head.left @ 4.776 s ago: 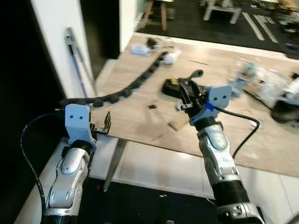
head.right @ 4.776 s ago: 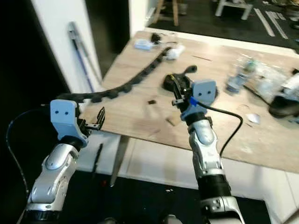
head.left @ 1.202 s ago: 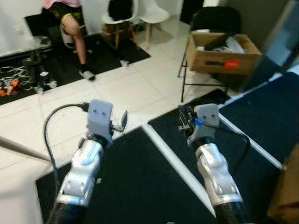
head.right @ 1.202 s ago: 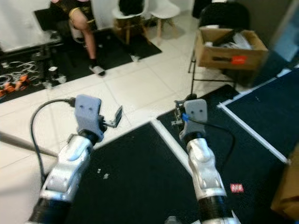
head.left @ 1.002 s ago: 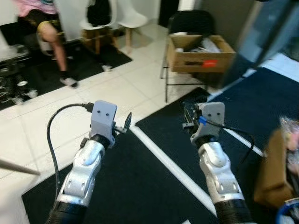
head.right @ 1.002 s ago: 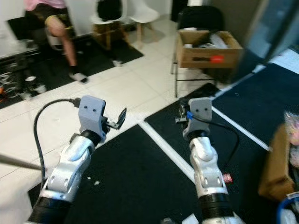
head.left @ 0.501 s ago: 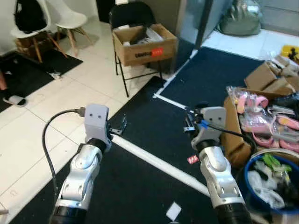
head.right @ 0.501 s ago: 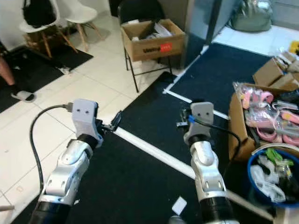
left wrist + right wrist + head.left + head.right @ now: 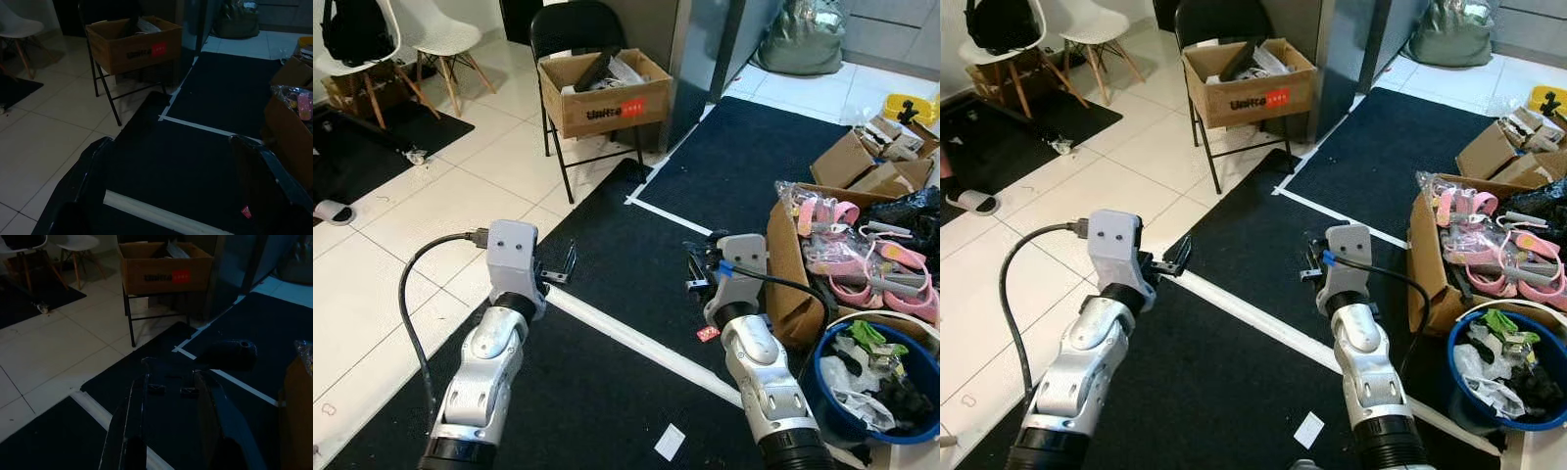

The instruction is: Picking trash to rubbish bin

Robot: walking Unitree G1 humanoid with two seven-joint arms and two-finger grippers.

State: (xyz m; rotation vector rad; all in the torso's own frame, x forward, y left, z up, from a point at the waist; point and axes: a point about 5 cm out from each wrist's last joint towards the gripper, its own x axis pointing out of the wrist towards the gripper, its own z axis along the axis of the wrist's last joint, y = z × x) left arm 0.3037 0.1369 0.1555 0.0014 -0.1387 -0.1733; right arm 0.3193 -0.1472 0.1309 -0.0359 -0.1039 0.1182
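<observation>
Nearest the robot, a white scrap of paper (image 9: 669, 442) lies on the black floor mat (image 9: 607, 392), below and behind both pairs of fingers. The left gripper (image 9: 560, 268) is held forward over the white tape line (image 9: 636, 345) with its fingers spread and nothing between them. The right gripper (image 9: 698, 269) is raised level with it; in the right wrist view its fingers stand slightly apart around a dark, rounded-ended piece (image 9: 230, 354), apparently the trash, though contact cannot be confirmed. Compared with half a second ago, the whole scene has barely shifted, and the blue rubbish bin (image 9: 867, 425) is in about the same place, to the right of and below the right fingers. A small red wrapper (image 9: 708, 334) lies on the mat just under them. Judged from this, the carry is nearly complete; the remaining step is to bring the right fingers over the bin. Farther off stands a cardboard box (image 9: 602, 93) on a black chair.
</observation>
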